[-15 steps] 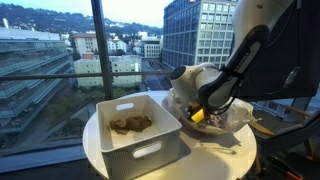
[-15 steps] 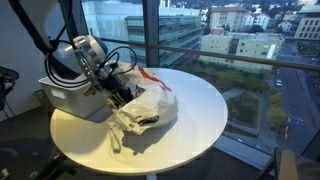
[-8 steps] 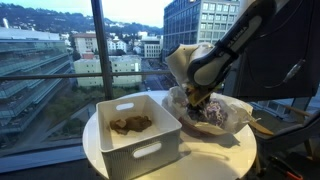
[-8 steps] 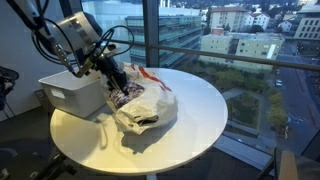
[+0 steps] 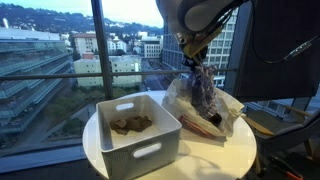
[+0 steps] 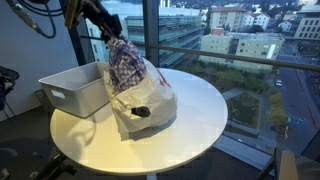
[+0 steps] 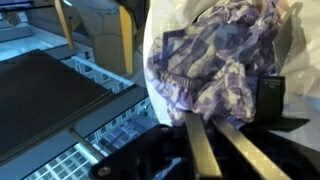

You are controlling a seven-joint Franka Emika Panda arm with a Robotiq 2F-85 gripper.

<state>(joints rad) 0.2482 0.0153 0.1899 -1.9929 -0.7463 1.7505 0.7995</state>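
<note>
My gripper (image 5: 190, 62) hangs above the round white table, shut on the top of a purple-and-white patterned cloth (image 5: 203, 95). The cloth hangs down from the jaws into the open mouth of a crumpled white plastic bag (image 5: 222, 117). In an exterior view the gripper (image 6: 108, 35) holds the cloth (image 6: 125, 65) over the bag (image 6: 148, 105). In the wrist view the two fingers (image 7: 200, 145) close on the cloth (image 7: 215, 60), with the gripper (image 7: 208, 118) pinching its top.
A white plastic bin (image 5: 140, 140) with a brownish crumpled item (image 5: 130, 125) stands on the table beside the bag; it also shows in an exterior view (image 6: 75, 88). The table (image 6: 195, 120) stands next to tall glass windows. A dark screen (image 5: 290, 50) is behind.
My gripper has risen from low at the bag to well above it, drawing the patterned cloth up out of the bag. The bag has been pulled more upright.
</note>
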